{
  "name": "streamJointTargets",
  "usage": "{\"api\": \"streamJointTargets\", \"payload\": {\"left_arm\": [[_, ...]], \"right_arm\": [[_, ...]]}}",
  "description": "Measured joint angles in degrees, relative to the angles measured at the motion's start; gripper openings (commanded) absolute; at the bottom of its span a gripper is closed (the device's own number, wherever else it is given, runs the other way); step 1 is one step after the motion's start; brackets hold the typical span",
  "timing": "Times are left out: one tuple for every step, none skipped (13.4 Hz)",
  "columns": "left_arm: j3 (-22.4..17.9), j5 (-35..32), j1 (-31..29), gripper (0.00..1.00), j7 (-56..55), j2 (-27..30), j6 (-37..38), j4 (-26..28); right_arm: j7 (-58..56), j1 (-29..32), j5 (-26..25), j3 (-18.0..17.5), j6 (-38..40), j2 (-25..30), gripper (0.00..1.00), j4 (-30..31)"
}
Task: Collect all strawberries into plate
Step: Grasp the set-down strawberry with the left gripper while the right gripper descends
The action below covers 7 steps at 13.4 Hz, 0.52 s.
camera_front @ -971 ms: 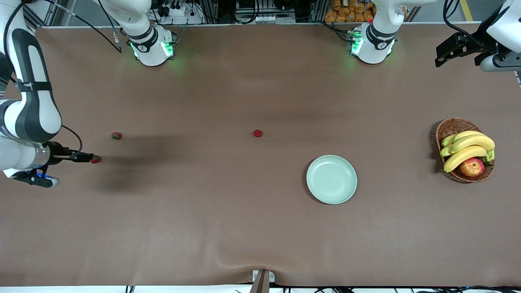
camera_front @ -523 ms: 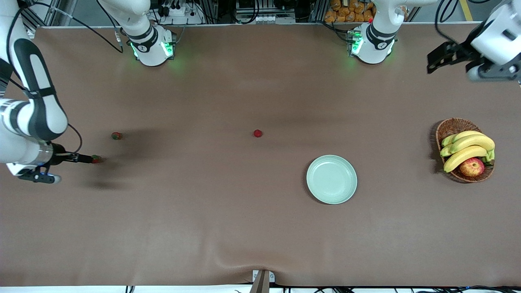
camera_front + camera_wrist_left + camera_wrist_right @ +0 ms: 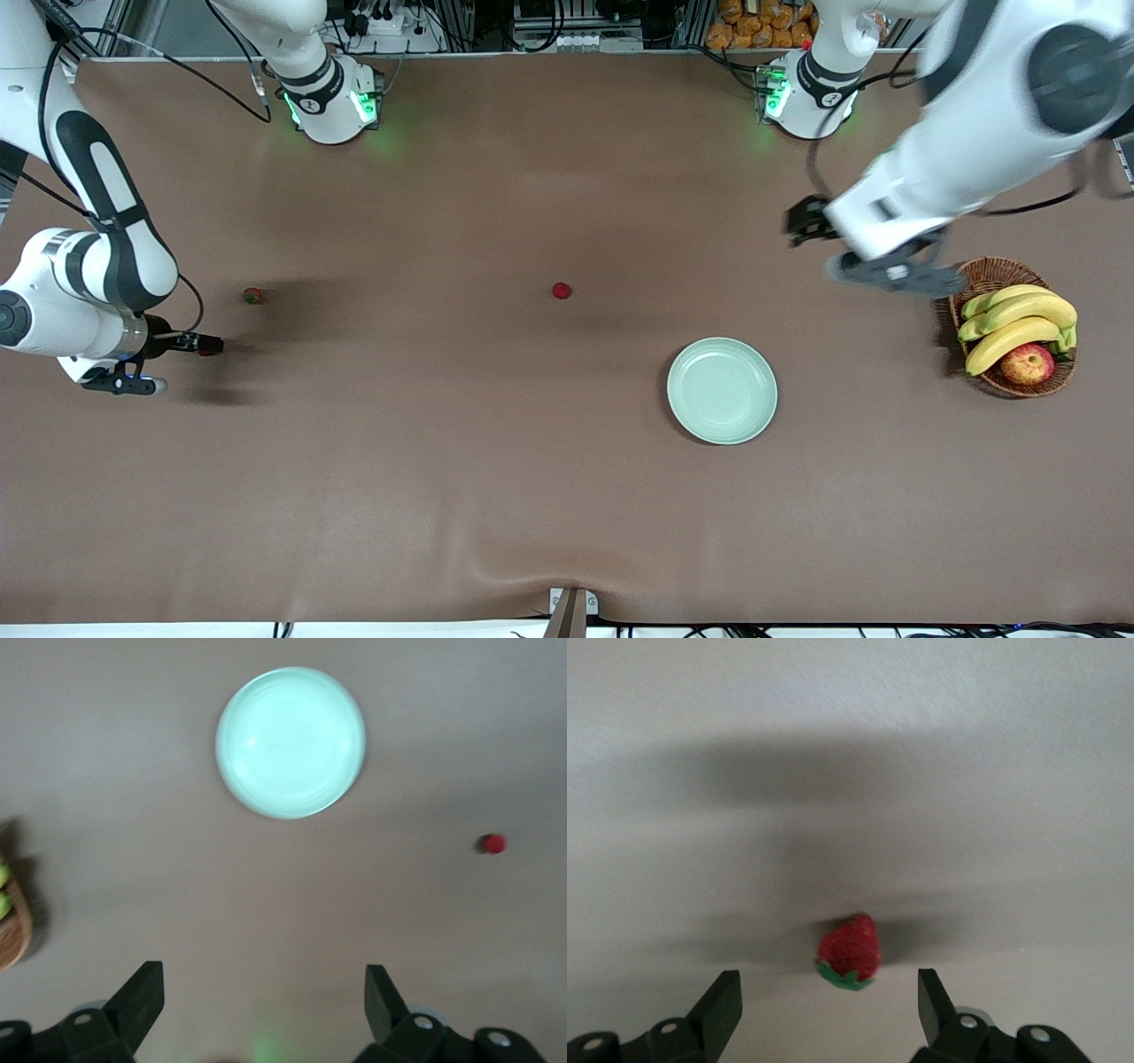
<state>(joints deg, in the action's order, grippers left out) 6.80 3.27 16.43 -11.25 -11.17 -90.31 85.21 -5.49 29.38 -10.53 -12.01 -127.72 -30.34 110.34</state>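
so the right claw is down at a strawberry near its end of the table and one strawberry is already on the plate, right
Not quite. The plate holds nothing, as the front view shows. The right claw is indeed down at a strawberry near its end of the table, fingers either side of it. The other two strawberries lie on the table.

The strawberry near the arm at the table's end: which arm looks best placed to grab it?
The right. The right gripper is already down at that strawberry, fingers open on either side of it. The left gripper hangs open near the basket, far from it.
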Motion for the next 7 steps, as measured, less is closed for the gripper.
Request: {"api": "streamJointTargets", "payload": {"left_arm": [[0.1,0.0,2.8,1.00,-3.0,-1.8,-3.2,-0.3],[0.2,0.0,5.8,1.00,-7.5,-3.9,-7.0,-0.4],[0.3,0.0,8.5,1.00,-12.6,-6.3,-10.5,-0.5],[0.4,0.0,11.1,1.00,-17.0,-9.0,-13.8,-0.6],[0.4,0.0,13.2,1.00,-20.2,-11.8,-16.9,-0.7],[0.3,0.0,14.7,1.00,-22.4,-14.4,-19.3,-0.8],[0.3,0.0,15.7,1.00,-23.9,-16.7,-20.9,-0.8]], "right_arm": [[-1.0,1.0,0.0,0.0,-0.4,-0.2,0.63,0.2],[-1.6,1.5,0.0,0.0,-0.7,-0.3,0.59,0.3],[-1.7,1.6,0.0,0.0,-1.1,-0.5,0.54,0.4],[-1.7,1.6,0.0,-0.2,-2.1,-0.9,0.46,0.6],[-1.7,1.6,0.0,-0.4,-3.1,-1.5,0.44,0.6],[-1.7,1.6,0.0,-0.6,-3.5,-2.1,0.43,0.6],[-1.7,1.6,0.0,-0.7,-3.5,-2.4,0.42,0.6]]}}
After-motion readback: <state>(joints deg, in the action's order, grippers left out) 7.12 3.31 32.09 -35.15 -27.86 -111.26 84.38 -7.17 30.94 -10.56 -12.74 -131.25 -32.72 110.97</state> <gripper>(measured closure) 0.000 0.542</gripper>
